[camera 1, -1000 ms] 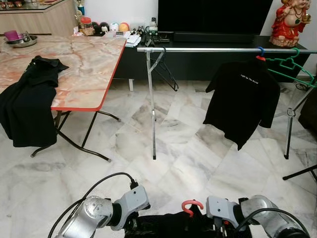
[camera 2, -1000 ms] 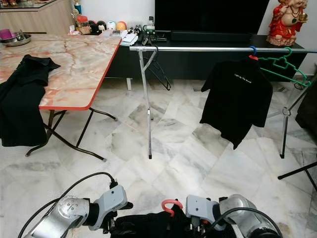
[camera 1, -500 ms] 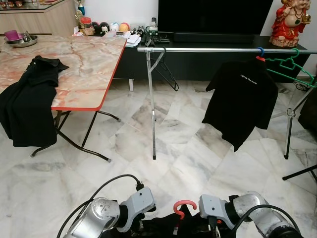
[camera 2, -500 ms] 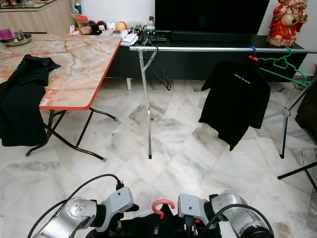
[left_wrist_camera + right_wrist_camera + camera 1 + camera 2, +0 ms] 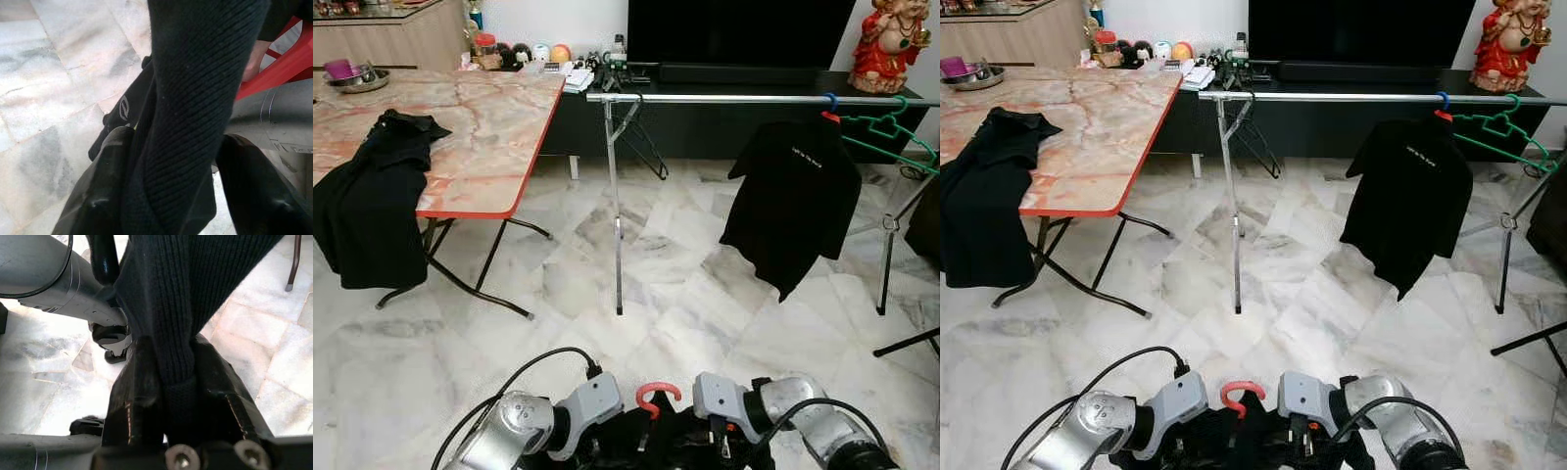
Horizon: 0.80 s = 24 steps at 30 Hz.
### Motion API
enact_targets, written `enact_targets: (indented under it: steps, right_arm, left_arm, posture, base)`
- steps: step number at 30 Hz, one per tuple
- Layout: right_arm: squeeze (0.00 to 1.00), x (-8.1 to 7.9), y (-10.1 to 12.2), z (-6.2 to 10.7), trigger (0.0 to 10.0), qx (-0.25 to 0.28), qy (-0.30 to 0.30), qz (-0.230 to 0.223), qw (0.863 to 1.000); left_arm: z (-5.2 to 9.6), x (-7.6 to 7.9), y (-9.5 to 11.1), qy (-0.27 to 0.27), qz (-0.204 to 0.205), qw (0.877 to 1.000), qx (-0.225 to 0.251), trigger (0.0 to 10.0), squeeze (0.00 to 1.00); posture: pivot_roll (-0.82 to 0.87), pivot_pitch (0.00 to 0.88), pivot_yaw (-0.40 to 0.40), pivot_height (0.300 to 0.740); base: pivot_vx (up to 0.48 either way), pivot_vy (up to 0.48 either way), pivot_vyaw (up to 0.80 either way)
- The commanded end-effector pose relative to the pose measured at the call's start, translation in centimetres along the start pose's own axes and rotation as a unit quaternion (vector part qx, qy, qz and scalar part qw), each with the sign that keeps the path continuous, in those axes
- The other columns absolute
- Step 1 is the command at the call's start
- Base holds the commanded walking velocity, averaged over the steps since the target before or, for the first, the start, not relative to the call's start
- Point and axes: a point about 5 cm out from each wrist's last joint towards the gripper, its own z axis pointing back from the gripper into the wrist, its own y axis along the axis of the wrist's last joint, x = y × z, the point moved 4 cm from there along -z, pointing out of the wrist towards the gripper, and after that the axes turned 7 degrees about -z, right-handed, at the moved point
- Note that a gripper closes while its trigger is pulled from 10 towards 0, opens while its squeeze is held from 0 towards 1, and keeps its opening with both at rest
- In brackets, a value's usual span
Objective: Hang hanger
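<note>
- Low at the foot of the head camera's view, both of your grippers carried a dark knitted garment on a red plastic hanger (image 5: 657, 395), its hook poking up between the two wrists.
- Your left gripper (image 5: 166, 196) was clamped on a thick fold of the black knit garment (image 5: 195, 98), one finger on each side of the cloth; your right gripper (image 5: 178, 396) pinched another fold the same way, fingers closed tight on fabric.
- Gripping the cloth at two spots looked meant to keep the hanger level and its hook free for the rail.
- Ahead across the marble-tiled floor (image 5: 685, 294) stood the long silver clothes rail (image 5: 724, 99), well apart from the load; a black T-shirt (image 5: 793, 201) and a green wire hanger (image 5: 891, 137) already hung toward its right end.
- Another black garment (image 5: 367, 201) draped over the orange-edged marble-top table (image 5: 480, 127) on your left.
- Head views gave you the rail and the distance to close; the wrist views showed the grasp, and the left one a part of a red plastic chair or stool behind the cloth.
</note>
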Motion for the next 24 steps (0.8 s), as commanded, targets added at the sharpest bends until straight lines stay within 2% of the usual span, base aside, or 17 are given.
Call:
enact_targets:
  steps: [1, 24]
  right_arm:
    - [0.0, 0.9, 1.7, 0.4, 0.0, 0.037, -0.019, 0.013, 0.999]
    - [0.0, 2.2, 2.6, 0.9, 0.0, 0.055, -0.055, 0.007, 0.997]
  left_arm:
    - [-0.2, 0.0, -0.1, -0.003, -0.001, 1.0, -0.004, 0.0, 0.0]
    - [-0.4, 0.0, -0.2, -0.006, -0.003, 1.0, -0.001, 0.0, 0.0]
  posture:
    - [0.11, 0.083, -0.063, 0.74]
    - [0.11, 0.081, -0.063, 0.74]
  base:
    - [0.0, 0.0, 0.0]
    - [0.0, 0.0, 0.0]
